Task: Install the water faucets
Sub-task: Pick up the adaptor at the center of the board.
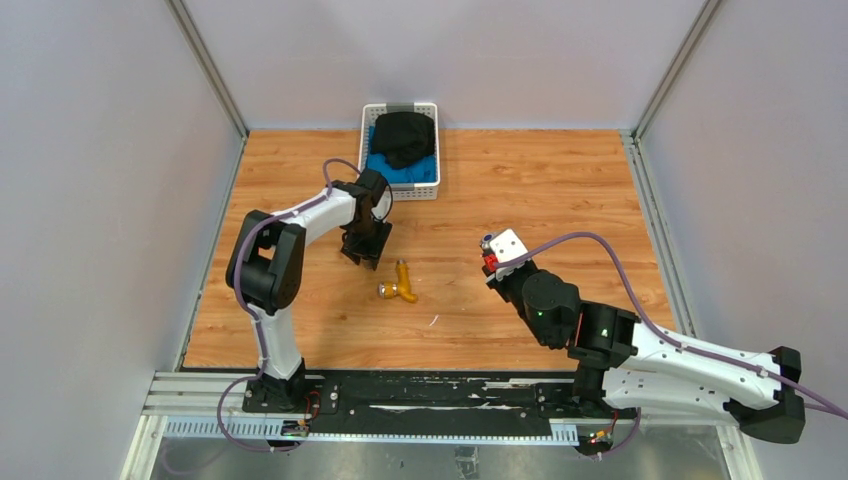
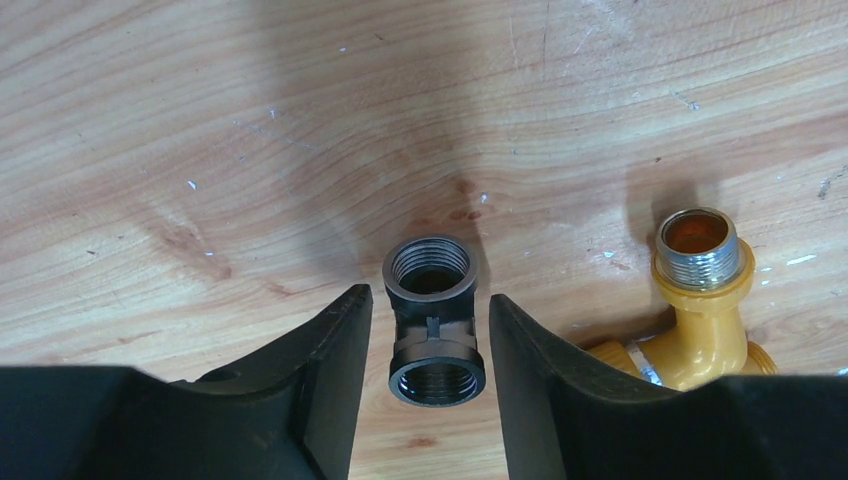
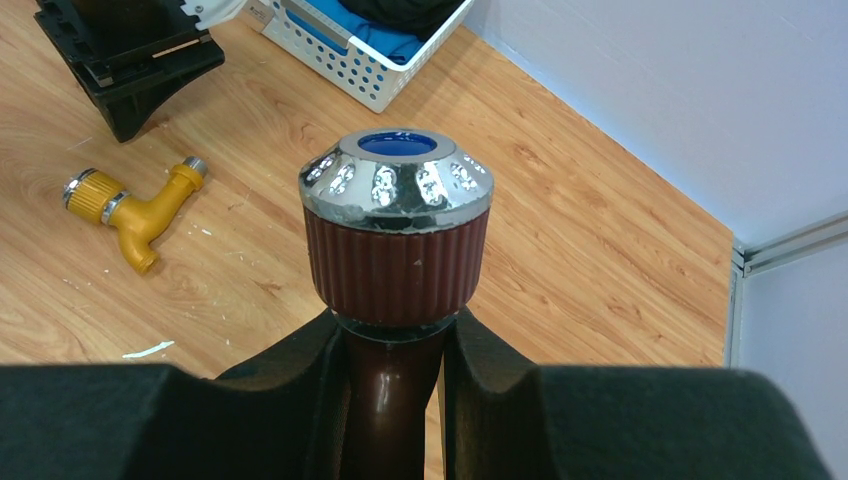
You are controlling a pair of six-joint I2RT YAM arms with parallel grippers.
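Observation:
My left gripper (image 2: 430,297) stands open low over the table, its fingers either side of a black threaded tee fitting (image 2: 435,330) with a small gap on each side. In the top view the left gripper (image 1: 365,252) hides that fitting. The brass-yellow faucet (image 2: 702,300) lies on the wood just right of it, also visible from above (image 1: 401,284) and in the right wrist view (image 3: 135,208). My right gripper (image 3: 395,330) is shut on the dark reddish-brown faucet (image 3: 397,235), whose silvery, blue-marked knob points away from the fingers. It is held above mid-table (image 1: 495,258).
A white basket (image 1: 366,150) with blue and black cloth sits at the back of the wooden table, and its corner shows in the right wrist view (image 3: 340,55). Grey walls with metal posts enclose the table on three sides.

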